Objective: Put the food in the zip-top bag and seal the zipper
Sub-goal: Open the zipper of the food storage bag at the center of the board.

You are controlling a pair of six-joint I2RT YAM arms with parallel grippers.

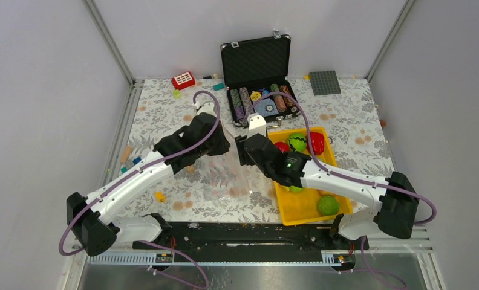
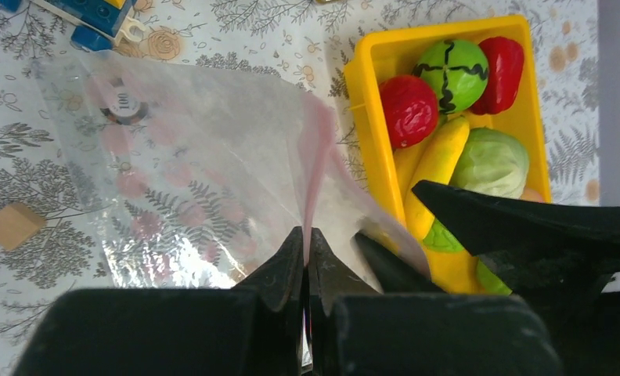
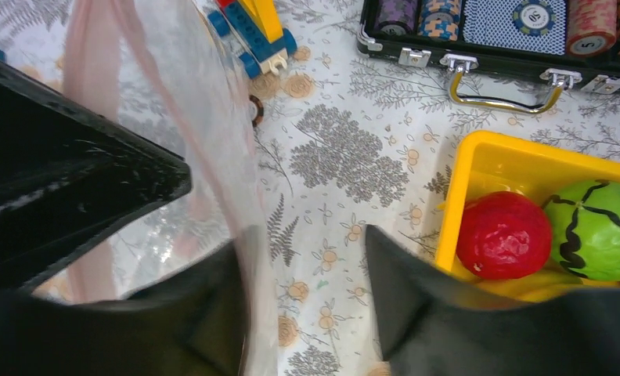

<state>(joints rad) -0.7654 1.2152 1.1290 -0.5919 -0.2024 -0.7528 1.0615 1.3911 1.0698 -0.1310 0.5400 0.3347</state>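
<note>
Zip-top bag (image 2: 197, 157) | left tool (image 2: 305, 233) pinches zipper (image 2: 319, 141) | right tool (image 3: 303, 239) straddles edge

Toy food (image 1: 328, 205) lies in the yellow tray (image 1: 300, 209)

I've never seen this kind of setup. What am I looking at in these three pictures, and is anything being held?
Two robot arms stand at the near edge of a table. The wide picture looks down from above; the other two come from a camera on each wrist. The left gripper is shut on the pinkish zipper of a clear zip-top bag. The right gripper is open, close against the bag's film. The toy food sits in a yellow tray; a poker chip case stands open behind it.
</note>
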